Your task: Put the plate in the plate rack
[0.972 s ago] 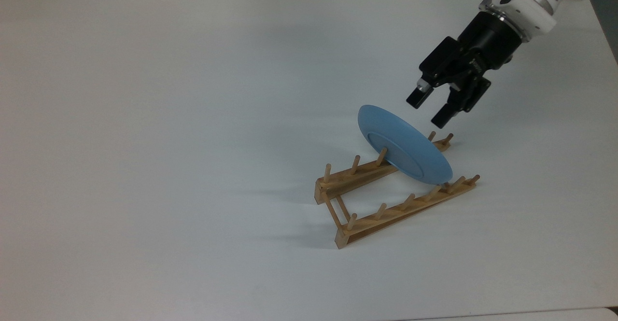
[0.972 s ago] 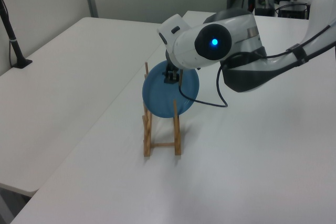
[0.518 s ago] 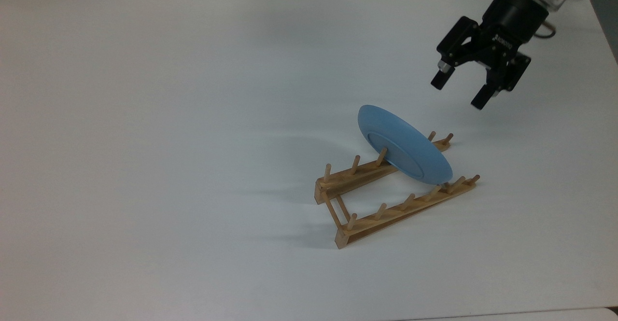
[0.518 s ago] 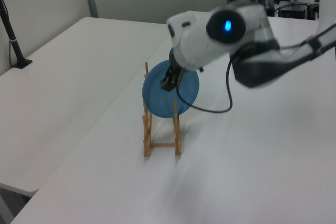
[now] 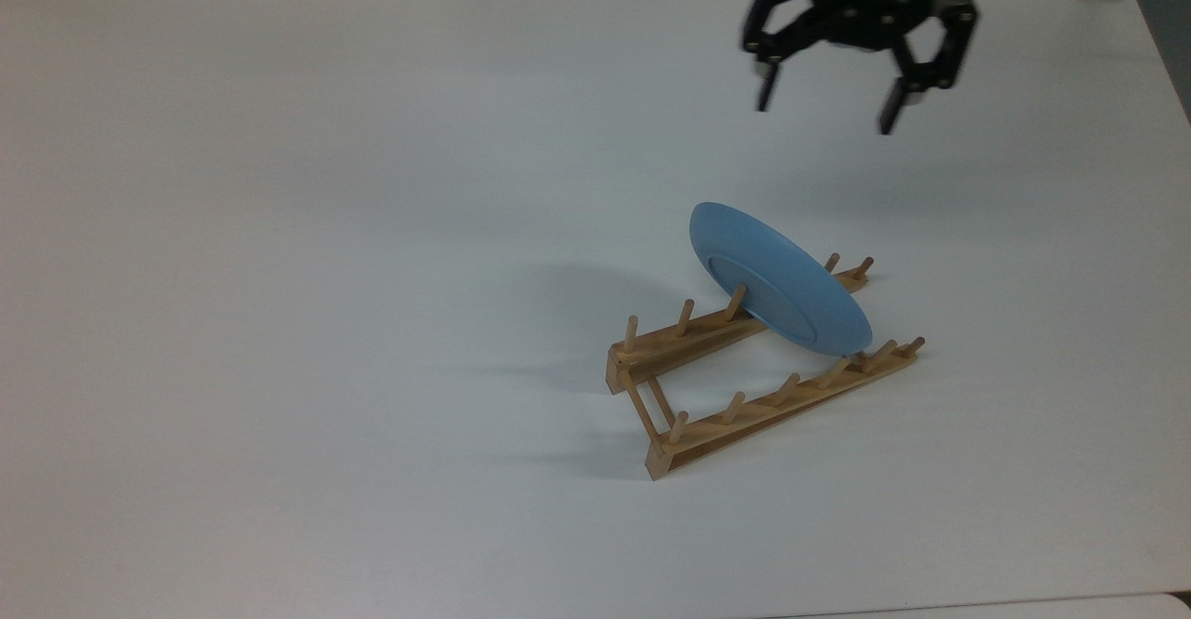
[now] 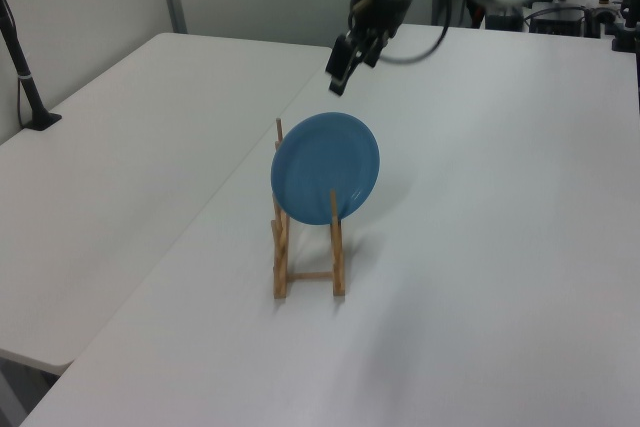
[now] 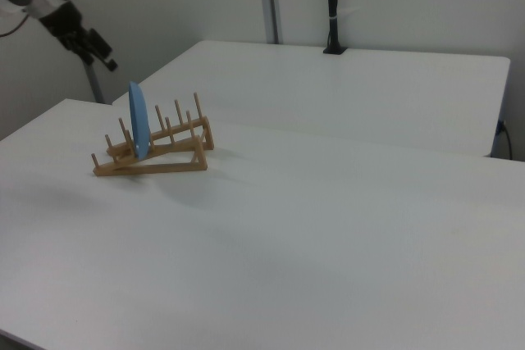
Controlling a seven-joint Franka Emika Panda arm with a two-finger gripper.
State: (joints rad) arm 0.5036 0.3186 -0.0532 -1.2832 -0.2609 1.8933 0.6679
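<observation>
- In the top view, going from its left, you meet the light wooden plate rack (image 5: pixel 758 372) first: 2 long rails joined by thin crossbars, with upright pegs along each rail, standing on the white table (image 5: pixel 279 228).
- Next comes the round, shallow, light-blue plate (image 5: pixel 780 279), which stands on edge across both rails, toward the top view's right end of the rack. Its lower rim sits between pegs, and I judge that this is what keeps it from rolling or falling flat.
- The plate leans a little, its upper edge tipped toward the top view's right, so it looks propped by the pegs, not balanced.
- Further toward the top view's right and higher in the frame, you see the black two-finger gripper (image 5: pixel 825 102) with its fingers spread wide apart and nothing between them. It hangs well apart from the plate and the rack.
- From this I judge the placing done: the plate is in the rack and the arm is clear of it.
- The left view shows you the plate's (image 6: pixel 325 168) round face nearly head-on, centred over the rack (image 6: pixel 308 247), with the gripper (image 6: pixel 345 62) above and behind it.
- The right view shows you what the others do not: the plate (image 7: pixel 137 120) edge-on as a thin, near-upright sliver in the rack (image 7: pixel 152 152), so you can read its small tilt there.
</observation>
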